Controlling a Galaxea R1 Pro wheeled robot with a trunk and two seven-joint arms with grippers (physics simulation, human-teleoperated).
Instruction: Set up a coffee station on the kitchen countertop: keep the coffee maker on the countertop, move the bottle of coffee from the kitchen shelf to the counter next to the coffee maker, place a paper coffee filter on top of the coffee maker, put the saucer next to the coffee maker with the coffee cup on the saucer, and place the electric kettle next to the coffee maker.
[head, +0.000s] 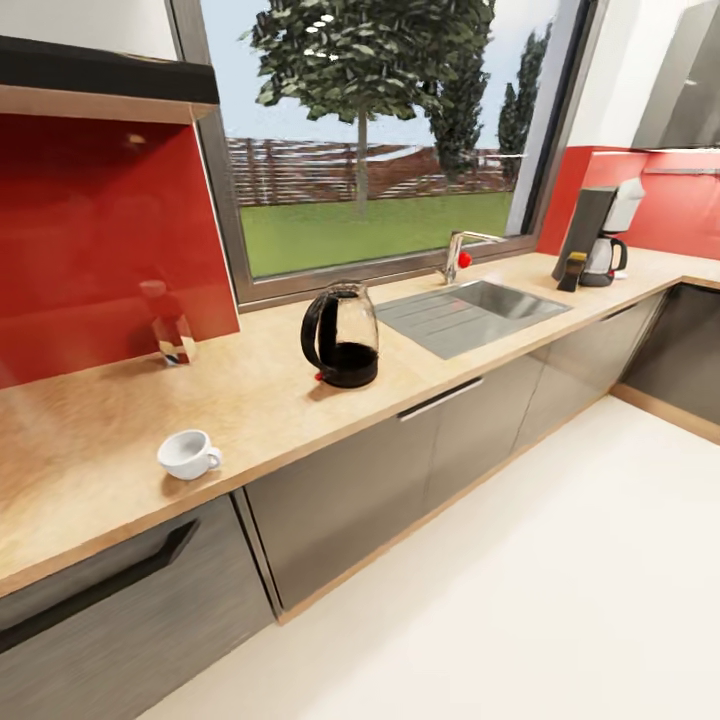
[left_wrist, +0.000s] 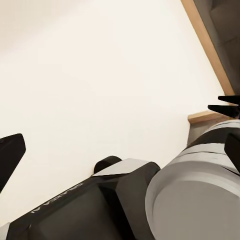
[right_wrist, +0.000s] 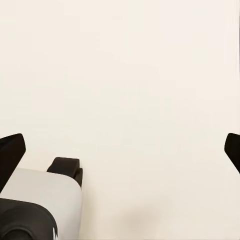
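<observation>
Both pincers hang low over bare floor. Right wrist view: right gripper (right_wrist: 120, 147) wide, dark fingertips (right_wrist: 11, 152) at the two frame edges, nothing between. Left wrist view: left gripper (left_wrist: 122, 147) also spread wide and empty, one fingertip at lower left, the other at the right edge; robot body (left_wrist: 125, 200) fills the bottom, a cabinet kick-board (left_wrist: 210, 45) runs down the upper right.

Head view, outward from the robot:
- cup (head: 188, 454), white, lower left of frame, near the counter's front edge, upright, looks empty.
- kettle (head: 340, 336), centre, glass body on a black base, handle facing left; cannot tell if it holds water.
- small glassy object (head: 172, 330) with a red top against the red backsplash, left of centre; identity unclear.
- sink (head: 470, 312) with tap (head: 456, 255), right of centre, basin bare.
- coffee maker (head: 598, 235), upper right, on the counter (head: 90, 440) well apart from cup and kettle, pot seated in it; the small dark coffee bottle just beside its left side.
- Saucer, filter: not identified.

Judgement: robot in transit, coffee bottle already next to the maker. Nearest candidates are cup or kettle. For the kettle: square the base to the counter first, approach the handle from its open left side, close around the grip, lift straight, carry upright past the sink. Cup should wait for its saucer.
</observation>
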